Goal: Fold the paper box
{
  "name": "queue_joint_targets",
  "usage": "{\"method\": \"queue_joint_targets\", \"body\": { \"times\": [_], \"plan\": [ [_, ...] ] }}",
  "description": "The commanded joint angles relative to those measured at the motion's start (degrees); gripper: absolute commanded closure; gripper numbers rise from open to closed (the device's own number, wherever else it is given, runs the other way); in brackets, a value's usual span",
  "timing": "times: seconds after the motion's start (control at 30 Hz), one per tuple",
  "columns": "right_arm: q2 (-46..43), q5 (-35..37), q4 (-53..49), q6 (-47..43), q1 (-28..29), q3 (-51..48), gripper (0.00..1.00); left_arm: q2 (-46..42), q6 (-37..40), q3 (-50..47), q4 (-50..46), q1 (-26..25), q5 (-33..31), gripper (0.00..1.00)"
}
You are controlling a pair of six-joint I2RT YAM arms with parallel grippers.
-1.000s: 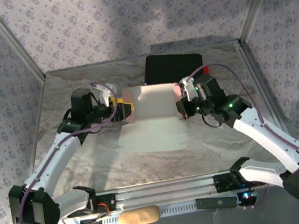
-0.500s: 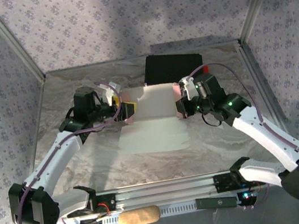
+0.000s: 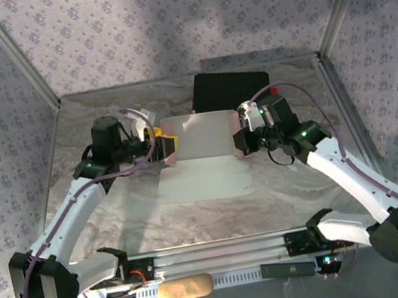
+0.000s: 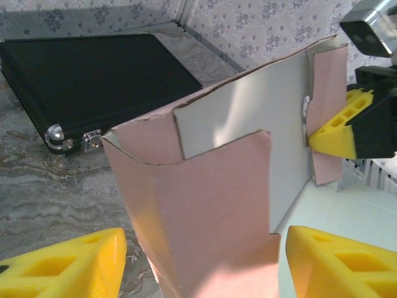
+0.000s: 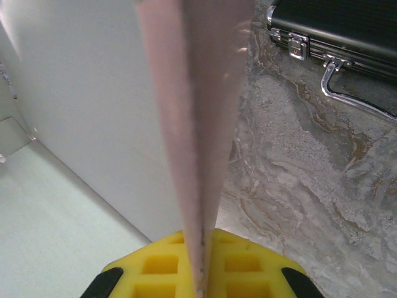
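The paper box (image 3: 197,138) sits mid-table, its pale back panel raised and a flat pale panel (image 3: 204,180) lying toward me. My left gripper (image 3: 167,148) is at its left end. In the left wrist view its yellow fingers (image 4: 62,267) stand wide on either side of the upright pink side flap (image 4: 211,205), with a small gap on each side. My right gripper (image 3: 239,138) is shut on the box's right pink flap (image 5: 192,93), whose edge runs between the yellow pads (image 5: 161,264). That grip also appears in the left wrist view (image 4: 338,127).
A black hard case (image 3: 231,88) with a metal handle (image 5: 353,102) lies flat just behind the box, close to the right gripper. Patterned walls and metal posts enclose the marbled table (image 3: 118,216). A tan oblong object (image 3: 184,289) rests on the front rail.
The left gripper barely moved. The right gripper, still holding its flap, shifted a little away from me. The box stayed in place.
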Motion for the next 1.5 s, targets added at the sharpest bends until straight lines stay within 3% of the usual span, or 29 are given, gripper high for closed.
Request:
{"method": "queue_joint_targets", "body": {
  "times": [0.0, 0.2, 0.6, 1.0, 1.47],
  "plan": [
    [-1.10, -1.95, -0.46, 0.38, -0.34, 1.72, 1.00, 0.73, 0.83, 0.95, 0.63, 0.34, 0.42, 0.35],
    [-0.48, -3.15, -0.69, 0.40, -1.02, 1.89, 1.00, -0.54, 0.07, -0.30, 1.93, 0.36, 1.88, 0.34],
    [0.33, -7.91, -0.35, 0.12, -2.57, 1.84, 1.00, -0.27, -2.58, 0.12, 1.10, 3.41, 11.48, 0.31],
    [0.20, -8.10, -0.49, -0.15, -2.87, 1.45, 1.00, -2.36, -4.75, -1.02, 3.64, 6.13, 14.87, 0.37],
    [-0.31, -8.55, -0.56, 0.09, -2.80, 1.72, 1.00, 0.36, -3.06, -0.05, 1.07, 5.12, 15.20, 0.40]
  ]
}}
